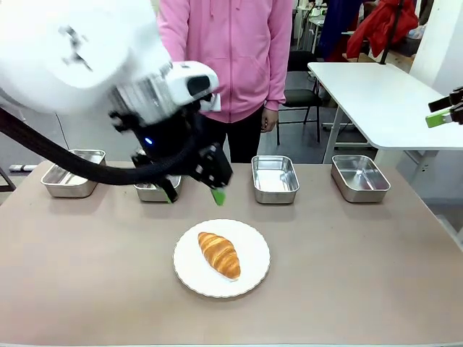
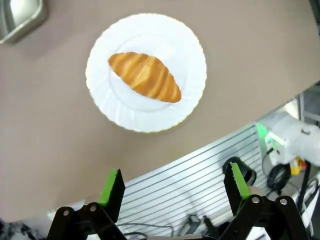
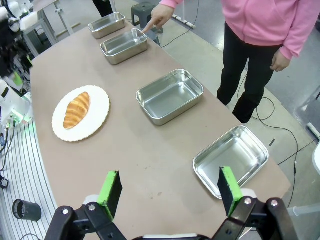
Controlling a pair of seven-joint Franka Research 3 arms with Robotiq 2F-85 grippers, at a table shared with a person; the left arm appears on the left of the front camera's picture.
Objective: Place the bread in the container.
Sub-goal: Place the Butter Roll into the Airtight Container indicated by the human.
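Bread (image 1: 219,254): one, on one plate (image 1: 249,278); four containers (image 1: 275,178).

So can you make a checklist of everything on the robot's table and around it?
Surface: brown table, bare apart from the dishes.
Job's things: croissant lies on a white plate; four steel pans in a row at the far edge, all look empty; the person's hand points a finger at the second pan from the left.
Clutter: nothing seen.
Grippers: left gripper open, high up on the robot's side of the plate, holding nothing; right gripper open, holding nothing.
Cables: black cable on the floor.
Surroundings: person in a pink top; white table behind.
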